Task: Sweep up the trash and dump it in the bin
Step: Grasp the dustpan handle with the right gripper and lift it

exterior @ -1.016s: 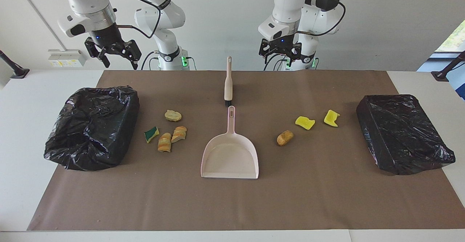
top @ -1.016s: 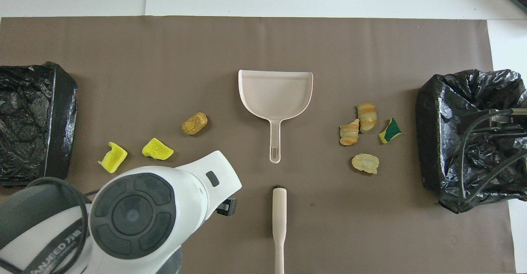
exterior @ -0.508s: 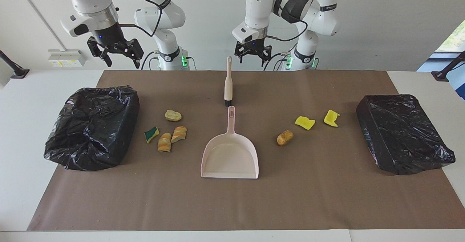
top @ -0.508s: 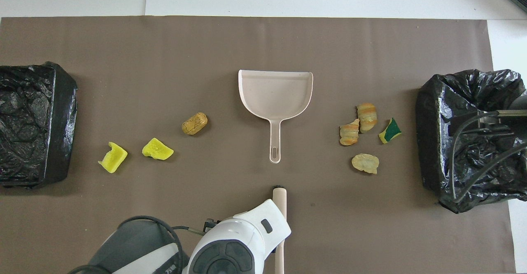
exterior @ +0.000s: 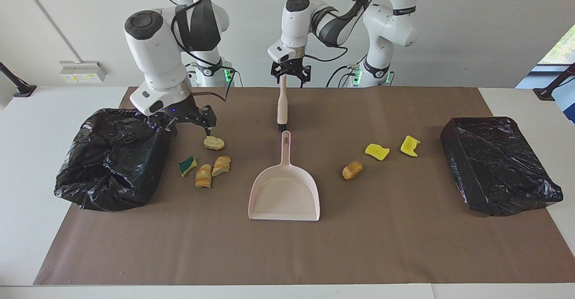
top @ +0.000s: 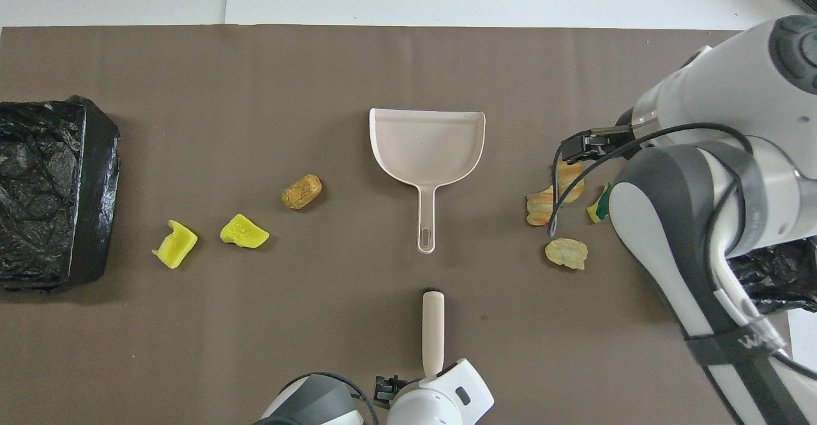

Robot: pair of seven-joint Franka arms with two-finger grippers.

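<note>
Closest to the arms lies the brush (exterior: 282, 106), its handle pointing at them and its dark bristle end toward the dustpan. My left gripper (exterior: 290, 75) is over the tip of that handle with its fingers spread to either side. I can't tell whether they touch it. I read this as the opening step, picking up the tools, with nothing swept yet. The next move calls for lowering a little and closing squarely on the handle so the brush doesn't twist.

My right gripper (exterior: 190, 131) hangs high and spread wide, holding nothing. It is over the mat (exterior: 287, 254) between the bin bag at its own end and a pale chunk (exterior: 214, 143). If it is meant for the dustpan, it has to cross toward the middle first.

A little farther out are two yellow scraps (exterior: 377, 151) (exterior: 409, 146) toward the left arm's end. Farther again are a brown chunk (exterior: 352, 170), a green-and-yellow sponge piece (exterior: 187, 165) and two striped bread pieces (exterior: 203, 175) (exterior: 221, 165), all loose on the mat.

The dustpan (exterior: 284, 218) reaches farthest, with its handle toward the brush, and its tray is empty. The bin (top: 51, 189) at the left arm's end shows only crumpled black liner. The bin (exterior: 114, 155) at the right arm's end is mostly hidden from above by the arm, so I can't say what it holds.
</note>
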